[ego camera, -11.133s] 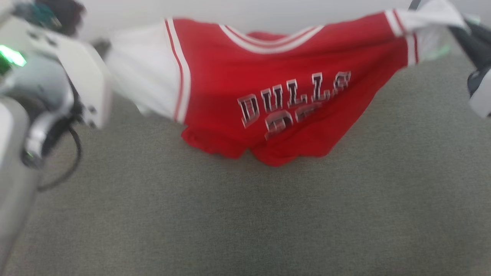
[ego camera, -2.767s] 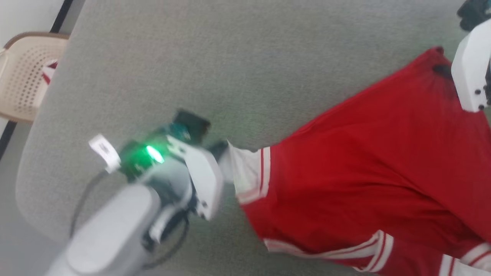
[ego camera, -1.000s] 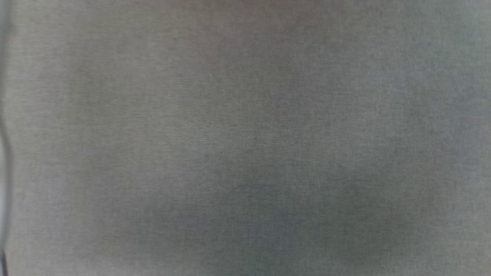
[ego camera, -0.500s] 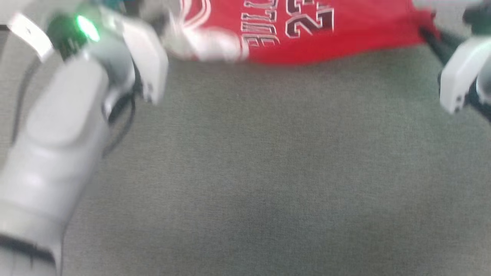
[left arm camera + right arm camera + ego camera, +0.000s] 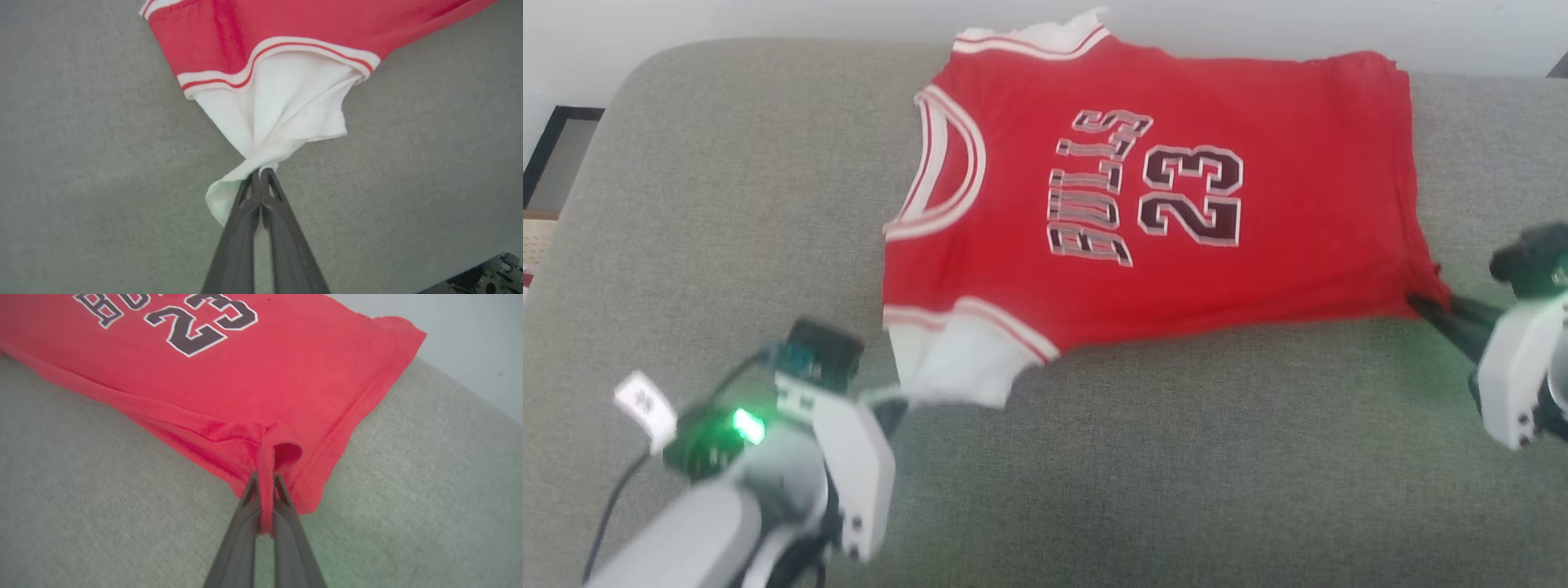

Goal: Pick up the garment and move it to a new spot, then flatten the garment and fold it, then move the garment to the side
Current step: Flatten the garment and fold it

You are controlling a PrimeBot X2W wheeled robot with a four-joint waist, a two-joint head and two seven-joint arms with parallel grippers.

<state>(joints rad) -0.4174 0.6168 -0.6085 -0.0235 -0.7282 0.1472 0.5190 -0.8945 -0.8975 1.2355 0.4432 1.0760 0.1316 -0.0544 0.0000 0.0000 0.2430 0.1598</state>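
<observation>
the left gripper, pinched shut on the white sleeve, and the right gripper, pinched shut on a red hem corner, hold the near edge of the jersey, which is spread on a grey cushion. the jersey's long axis runs side to side between them, collar to the left, its body lying ahead of both arms, and the left one looks nearer.

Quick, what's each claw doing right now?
The left claw: closed on the garment, at its white sleeve.
The right claw: closed on its red bottom corner.
</observation>
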